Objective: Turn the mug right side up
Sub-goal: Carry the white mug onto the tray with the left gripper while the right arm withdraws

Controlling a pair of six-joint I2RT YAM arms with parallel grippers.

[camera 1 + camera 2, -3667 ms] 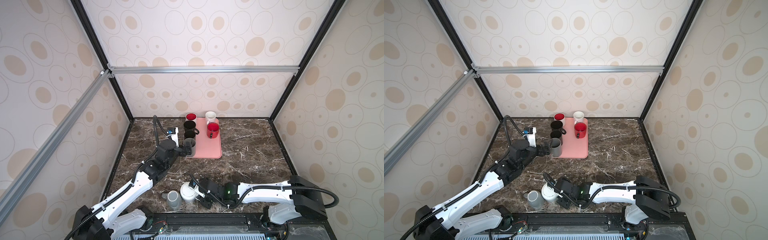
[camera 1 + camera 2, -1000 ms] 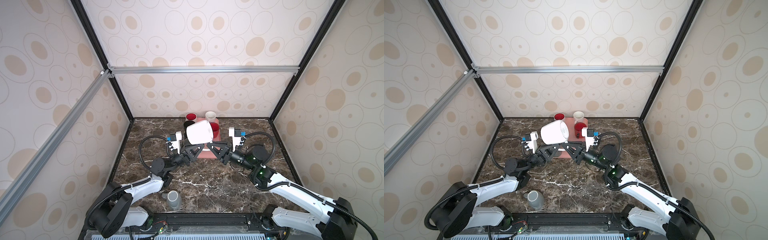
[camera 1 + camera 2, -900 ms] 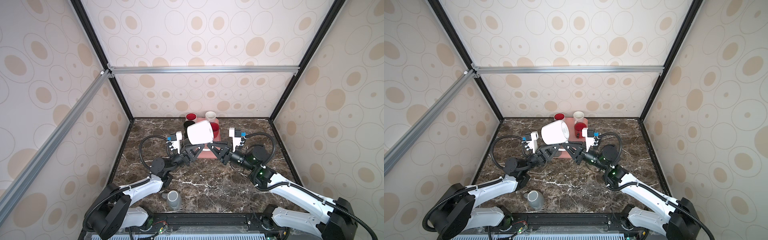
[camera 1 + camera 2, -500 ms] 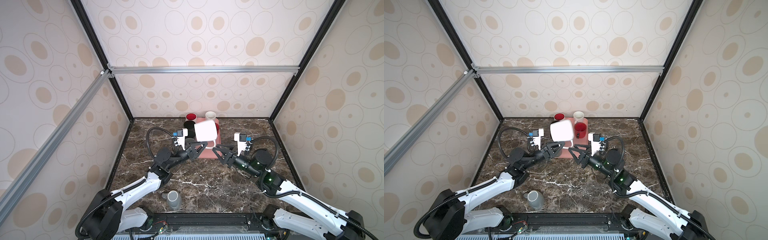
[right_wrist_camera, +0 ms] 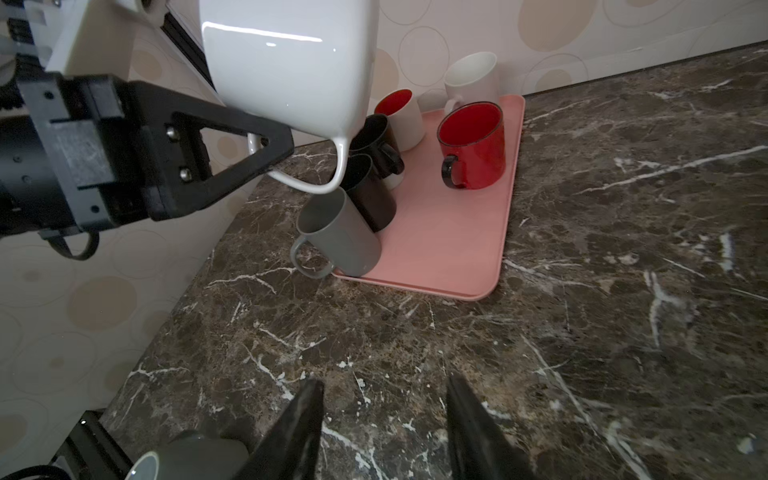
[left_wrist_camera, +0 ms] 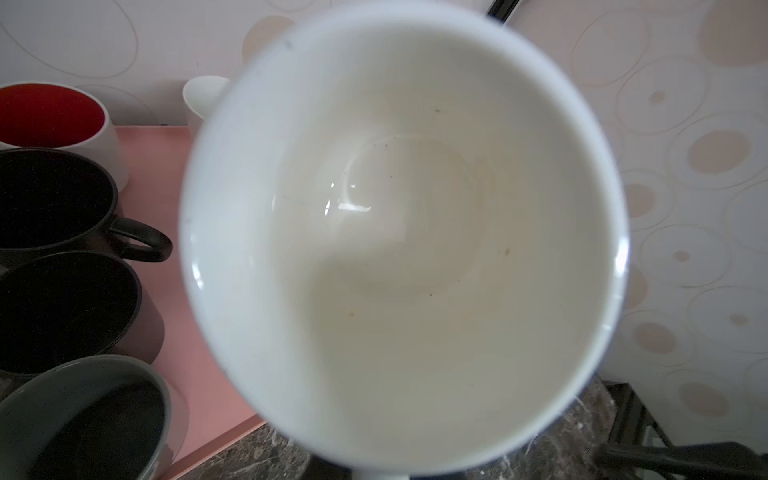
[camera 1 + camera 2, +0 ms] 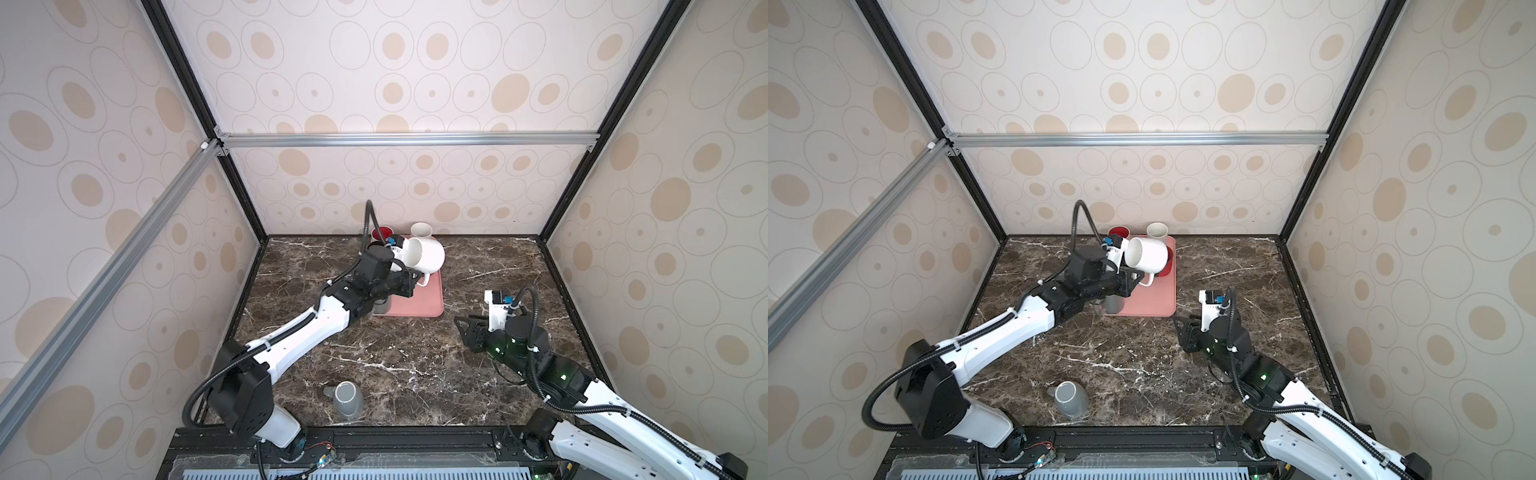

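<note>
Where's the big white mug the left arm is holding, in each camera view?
In a top view: white mug held up over the pink tray, toward the back.
In a top view: same place, over the tray.
Left wrist: fills the picture, mouth toward the camera.
Right wrist: held up by its handle in the left gripper.
Shared landmark: the pink tray.

The left arm [image 7: 299, 336] and right arm [image 7: 582, 399] wear white shells between black joint housings, each trailed by a black ribbed cable [image 7: 368, 220]. White camera blocks [image 7: 496, 311] with blue plugs sit at the wrists. Green lights [image 7: 563, 377] dot the right arm's joints. The left claw [image 5: 274, 151] is black, its fingers [image 5: 232, 124] triangular frames with silver screws [image 5: 171, 132]; the right claw [image 5: 384, 380] has plain black tapered fingers [image 5: 295, 432].
</note>
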